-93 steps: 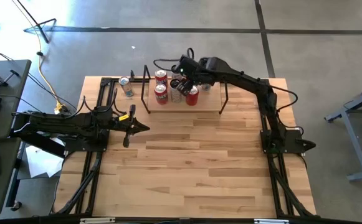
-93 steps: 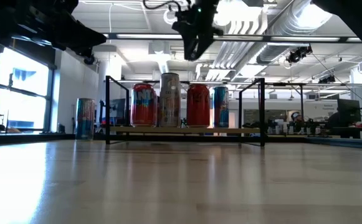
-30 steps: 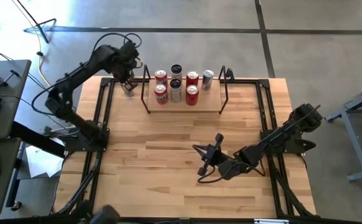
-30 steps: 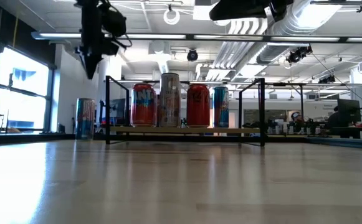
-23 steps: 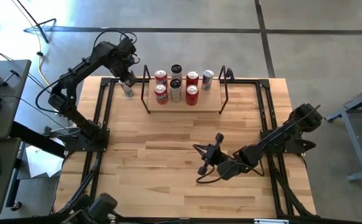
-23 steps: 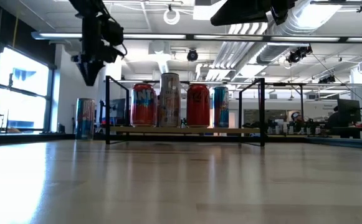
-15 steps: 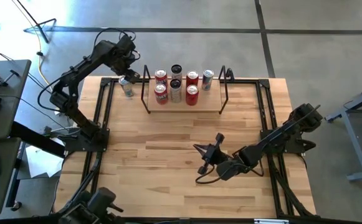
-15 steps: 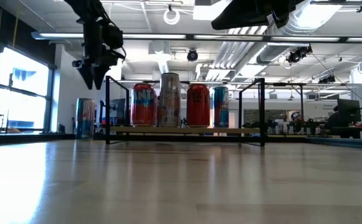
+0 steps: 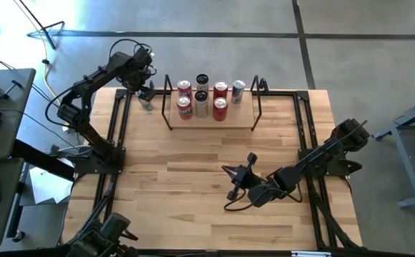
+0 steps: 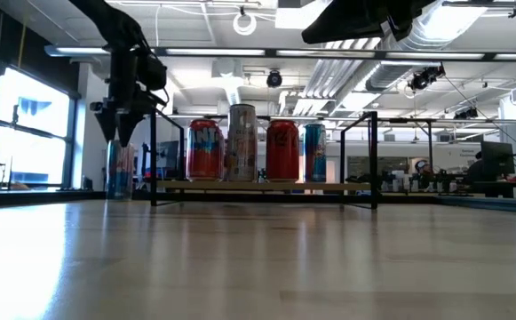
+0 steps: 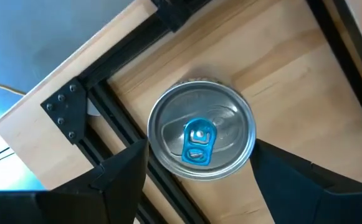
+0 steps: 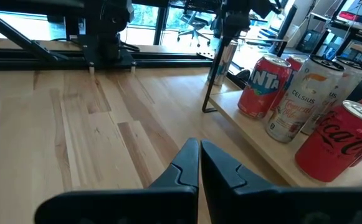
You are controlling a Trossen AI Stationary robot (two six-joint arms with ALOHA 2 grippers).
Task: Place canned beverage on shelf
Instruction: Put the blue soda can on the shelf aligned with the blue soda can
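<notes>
A silver-topped beverage can (image 11: 202, 138) stands upright on its base on the table's far left corner, left of the shelf (image 9: 230, 123). My left gripper (image 9: 144, 91) hangs open straight over the can, pointing down; its fingers stand either side of the can's top (image 10: 120, 147) without touching. The shelf (image 10: 266, 186) carries several cans, red and silver. My right gripper (image 9: 234, 178) is shut and holds nothing, well above the table, near its middle.
The shelf's left black wire frame (image 9: 168, 100) stands close to the right of the can. A black rail (image 11: 115, 106) runs along the table edge beside the can. Bare wood lies between the shelf and the near edge.
My left gripper has come down over the can at the far left corner and has opened from shut. The can has stayed where it was.
</notes>
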